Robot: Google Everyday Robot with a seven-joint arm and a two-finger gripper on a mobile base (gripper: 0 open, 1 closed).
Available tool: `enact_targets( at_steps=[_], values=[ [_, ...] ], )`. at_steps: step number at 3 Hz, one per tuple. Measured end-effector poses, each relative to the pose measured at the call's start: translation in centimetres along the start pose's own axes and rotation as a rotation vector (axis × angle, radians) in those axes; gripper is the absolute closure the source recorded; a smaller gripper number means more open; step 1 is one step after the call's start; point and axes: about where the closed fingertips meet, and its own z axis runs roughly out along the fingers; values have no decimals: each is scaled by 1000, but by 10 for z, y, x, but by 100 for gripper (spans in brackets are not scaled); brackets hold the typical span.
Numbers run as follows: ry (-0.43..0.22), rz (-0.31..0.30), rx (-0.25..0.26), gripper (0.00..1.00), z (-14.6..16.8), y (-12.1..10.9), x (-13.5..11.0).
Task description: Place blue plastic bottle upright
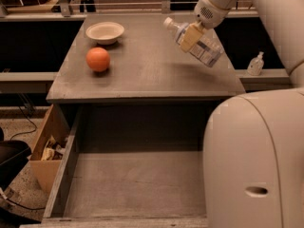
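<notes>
The blue plastic bottle is clear with a white cap at its upper left end and a pale label. It hangs tilted in the air above the right part of the grey table, cap end higher. My gripper is shut on the bottle near its neck, reaching down from the upper right. The bottle's base points down to the right, near the table's right edge.
An orange ball lies on the table's left part, with a white bowl behind it. A small pump-top dispenser stands on a ledge to the right. My own pale body fills the lower right. A cardboard box sits lower left.
</notes>
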Motion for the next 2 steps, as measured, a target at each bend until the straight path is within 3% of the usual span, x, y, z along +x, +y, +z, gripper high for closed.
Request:
enact_targets(
  at_steps=[2],
  values=[
    [-286, -17, -58, 100, -47, -13, 2]
  ],
)
